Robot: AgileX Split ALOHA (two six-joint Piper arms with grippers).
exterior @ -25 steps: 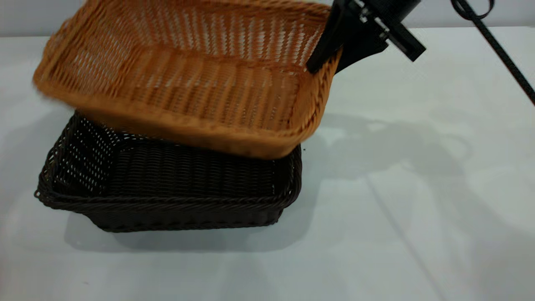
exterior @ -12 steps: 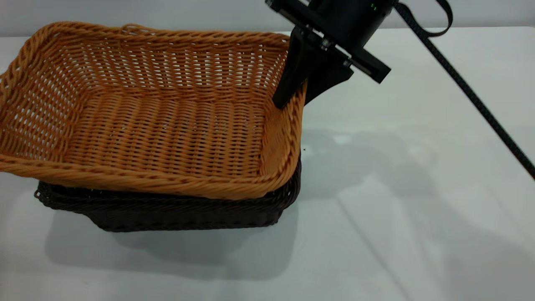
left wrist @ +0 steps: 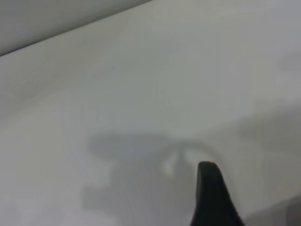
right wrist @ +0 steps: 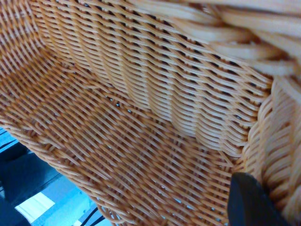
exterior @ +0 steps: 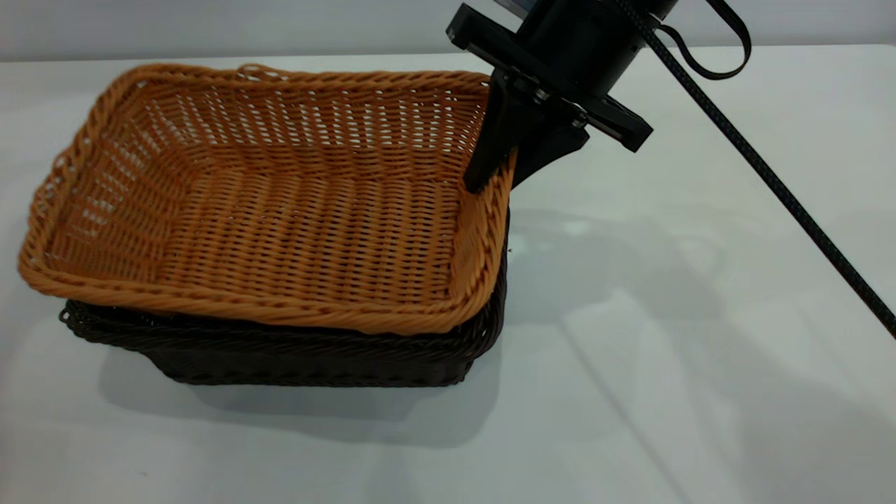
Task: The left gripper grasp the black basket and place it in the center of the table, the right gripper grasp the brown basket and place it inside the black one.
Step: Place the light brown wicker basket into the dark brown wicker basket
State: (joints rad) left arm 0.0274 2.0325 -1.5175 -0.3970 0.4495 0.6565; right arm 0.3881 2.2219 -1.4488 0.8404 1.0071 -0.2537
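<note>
I see my right tool [exterior: 498,178] clamped on the brown basket [exterior: 280,210] rim; that basket is held just over the black basket [exterior: 315,353] on the tabletop [exterior: 700,350]. My left tool is empty; how far open it is I cannot tell.

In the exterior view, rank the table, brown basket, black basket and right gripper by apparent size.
1. table
2. brown basket
3. black basket, mostly hidden beneath the brown one, so its true size against it is unsure
4. right gripper, clamped on the brown rim
</note>
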